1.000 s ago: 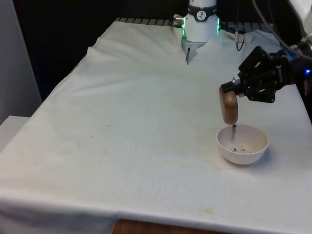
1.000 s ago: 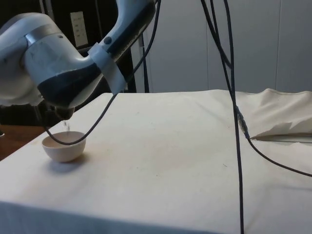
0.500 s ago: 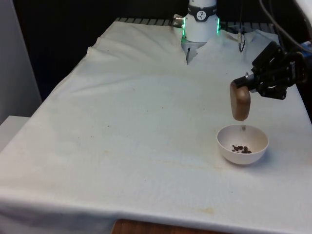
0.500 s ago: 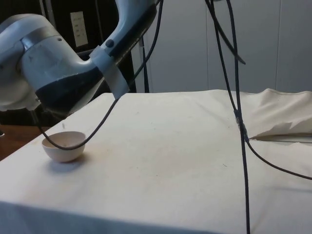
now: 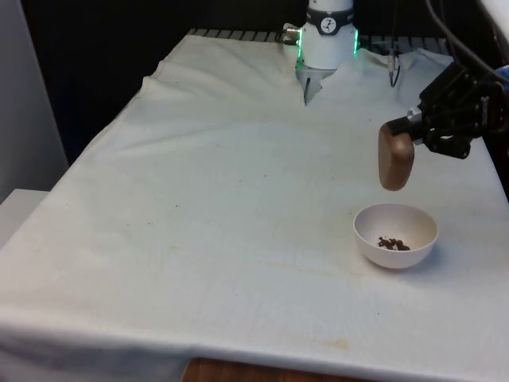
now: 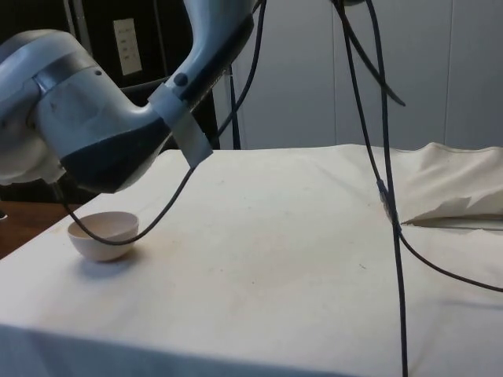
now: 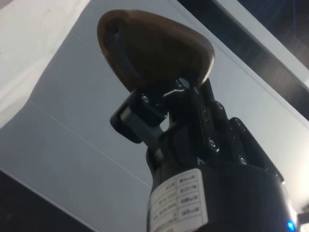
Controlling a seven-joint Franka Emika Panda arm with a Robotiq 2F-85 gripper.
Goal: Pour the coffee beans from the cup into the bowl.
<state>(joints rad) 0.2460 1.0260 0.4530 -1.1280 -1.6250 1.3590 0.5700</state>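
Nearest me on the cloth (image 5: 223, 239), toward the front view's right, sits the bowl (image 5: 396, 235) with a small heap of beans (image 5: 391, 243) in its bottom. Directly above it, clear of the rim, hangs the cup (image 5: 395, 157), long axis near vertical and mouth facing down toward the bowl. My gripper (image 5: 412, 130) lies just beyond and to the right of the cup, fingers clamped on its upper end. I judge the pour finished, so righting the cup comes next; no beans are falling now.
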